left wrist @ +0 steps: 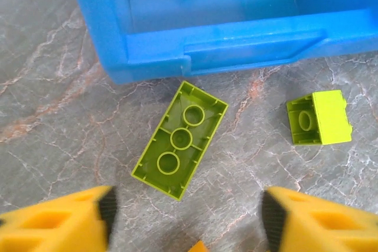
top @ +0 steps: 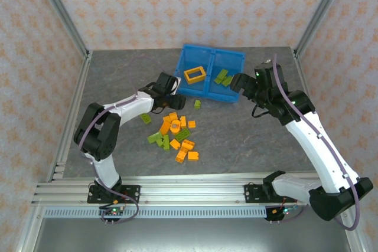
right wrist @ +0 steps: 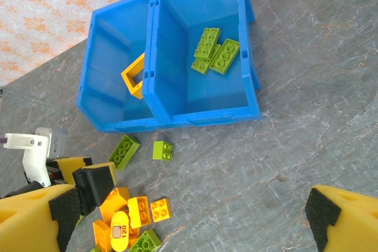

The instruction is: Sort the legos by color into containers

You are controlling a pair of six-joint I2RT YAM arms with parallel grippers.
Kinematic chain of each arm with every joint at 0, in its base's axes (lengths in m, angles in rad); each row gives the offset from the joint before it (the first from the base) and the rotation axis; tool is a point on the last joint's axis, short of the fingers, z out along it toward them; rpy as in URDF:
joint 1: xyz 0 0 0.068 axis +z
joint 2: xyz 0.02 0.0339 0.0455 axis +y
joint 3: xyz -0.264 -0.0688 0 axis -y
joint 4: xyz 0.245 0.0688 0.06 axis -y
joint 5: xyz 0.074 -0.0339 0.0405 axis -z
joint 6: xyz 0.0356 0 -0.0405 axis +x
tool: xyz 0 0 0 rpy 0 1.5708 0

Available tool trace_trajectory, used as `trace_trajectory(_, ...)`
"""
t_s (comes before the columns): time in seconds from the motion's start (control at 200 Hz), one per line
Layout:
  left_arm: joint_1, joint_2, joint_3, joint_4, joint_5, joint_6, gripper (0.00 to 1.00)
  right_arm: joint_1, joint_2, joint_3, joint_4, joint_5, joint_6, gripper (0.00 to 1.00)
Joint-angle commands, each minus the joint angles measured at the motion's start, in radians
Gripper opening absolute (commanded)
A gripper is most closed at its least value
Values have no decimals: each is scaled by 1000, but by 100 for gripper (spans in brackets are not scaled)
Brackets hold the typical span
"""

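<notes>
My left pincer (left wrist: 186, 219) is hanging released and empty before the blue bin (left wrist: 153, 57), my right pincer (right wrist: 192, 216) gaping empty too. An upturned lime green brick (left wrist: 180, 140) is lying just beside the bin's wall, a smaller green brick (left wrist: 322, 119) nearby.

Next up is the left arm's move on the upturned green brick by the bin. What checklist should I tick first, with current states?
1. Left pincer open and empty: ok.
2. Upturned green brick lies within the span of its fingers: ok.
3. Gap between that brick and the bin wall: cannot tell, as one corner sits very close.
4. Small green brick stands apart from the target: ok.
5. Green compartment holds only green bricks and has room: ok.
6. Right pincer open, away from that brick: ok.
</notes>
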Motion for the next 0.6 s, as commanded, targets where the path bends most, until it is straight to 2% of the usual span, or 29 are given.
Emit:
trace_trajectory(0.0, -3, 33, 52, -71, -41, 81, 89, 5, -16, -10, -19, 5, 5, 99)
trace_trajectory(0.085, -4, 75, 93, -93, -3, 155, 90, 4, -22, -14, -25, 11, 6, 99)
trace_trajectory(0.23, 1, 153, 137, -114, 23, 214, 83, 5, -34, -17, -33, 20, 10, 99)
trace_trajectory(0.596, 9, 239, 176, -115, 3, 243, 58, 5, -34, -10, -44, 22, 14, 99)
